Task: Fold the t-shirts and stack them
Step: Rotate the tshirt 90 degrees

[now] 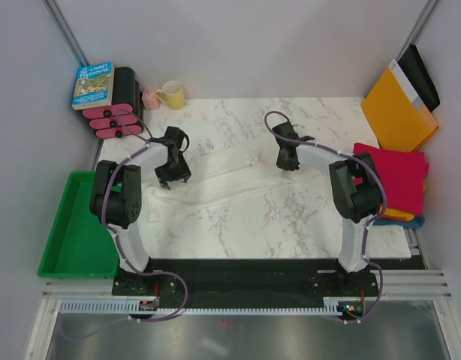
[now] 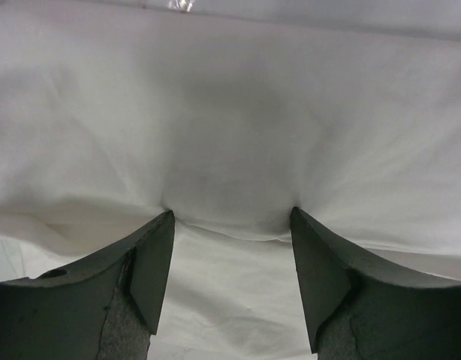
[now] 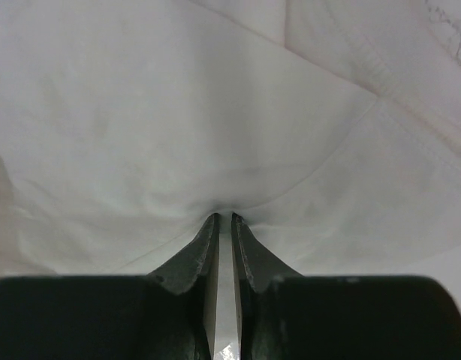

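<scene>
A large wrinkled white t-shirt (image 1: 230, 178) lies stretched across the middle of the marbled table, filling the left wrist view (image 2: 230, 112) and the right wrist view (image 3: 140, 112). My left gripper (image 1: 173, 176) presses down on its left part. In the left wrist view that gripper (image 2: 230, 217) is open, fingertips (image 2: 164, 225) dug into the cloth, a raised fold between them. My right gripper (image 1: 288, 161) is shut on the shirt's right part, its near-closed tips (image 3: 224, 217) pinching cloth. At the right edge is a stack of folded shirts: crimson (image 1: 396, 176) over orange (image 1: 396, 215) and dark blue (image 1: 415, 222).
A green tray (image 1: 73, 225) hangs off the table's left side. At the back left are a book (image 1: 93, 85) on a pink-and-black rack (image 1: 114, 120), a pink cup (image 1: 151, 99) and a yellow mug (image 1: 171, 94). An orange-yellow envelope (image 1: 396, 112) leans at the back right.
</scene>
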Controlling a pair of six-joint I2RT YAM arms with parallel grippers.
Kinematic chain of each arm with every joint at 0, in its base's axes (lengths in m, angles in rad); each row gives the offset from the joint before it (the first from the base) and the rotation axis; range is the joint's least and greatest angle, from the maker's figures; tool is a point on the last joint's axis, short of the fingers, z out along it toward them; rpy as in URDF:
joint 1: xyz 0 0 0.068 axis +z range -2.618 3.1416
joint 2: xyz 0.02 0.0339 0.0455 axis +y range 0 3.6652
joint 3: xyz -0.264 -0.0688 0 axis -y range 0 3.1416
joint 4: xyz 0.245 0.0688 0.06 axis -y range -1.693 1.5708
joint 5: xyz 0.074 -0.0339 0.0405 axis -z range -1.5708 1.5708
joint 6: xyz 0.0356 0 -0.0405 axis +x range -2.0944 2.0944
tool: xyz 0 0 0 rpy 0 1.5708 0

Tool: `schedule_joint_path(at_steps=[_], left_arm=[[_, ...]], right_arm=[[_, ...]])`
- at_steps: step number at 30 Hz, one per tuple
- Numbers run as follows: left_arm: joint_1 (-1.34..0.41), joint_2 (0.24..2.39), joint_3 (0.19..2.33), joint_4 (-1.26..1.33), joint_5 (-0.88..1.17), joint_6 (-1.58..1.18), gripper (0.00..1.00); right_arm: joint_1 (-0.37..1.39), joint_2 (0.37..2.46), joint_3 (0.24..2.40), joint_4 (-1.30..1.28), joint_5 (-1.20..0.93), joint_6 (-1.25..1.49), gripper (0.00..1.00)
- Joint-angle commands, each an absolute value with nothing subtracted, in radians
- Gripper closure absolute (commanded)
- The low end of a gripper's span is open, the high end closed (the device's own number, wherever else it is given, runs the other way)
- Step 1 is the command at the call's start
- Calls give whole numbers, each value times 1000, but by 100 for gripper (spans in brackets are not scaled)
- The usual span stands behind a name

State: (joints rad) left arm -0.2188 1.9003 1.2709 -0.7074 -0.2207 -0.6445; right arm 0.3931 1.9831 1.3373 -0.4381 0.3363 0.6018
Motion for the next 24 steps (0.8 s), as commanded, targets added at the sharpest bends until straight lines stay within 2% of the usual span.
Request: schedule_joint_path(at_steps=[1,10,19,22,24], left_arm=[[-250,1921,1172,-775,-158,-632,31],[-409,1809,1075,-788,-100,-663,34],[-583,1623,917,-819,-60,-752,35],[-662,1588,913,-857,-90,-772,34],[-699,1550,913,-867,-153,-782,33]], right_arm=[[341,2111,1437,-537,308,624,82],[325,2319,1859,-684,313,574,81],[233,2494,2204,-738,226,609,73],[219,2571,2390,-778,224,568,70],[218,2539,2408,-762,222,558,69]])
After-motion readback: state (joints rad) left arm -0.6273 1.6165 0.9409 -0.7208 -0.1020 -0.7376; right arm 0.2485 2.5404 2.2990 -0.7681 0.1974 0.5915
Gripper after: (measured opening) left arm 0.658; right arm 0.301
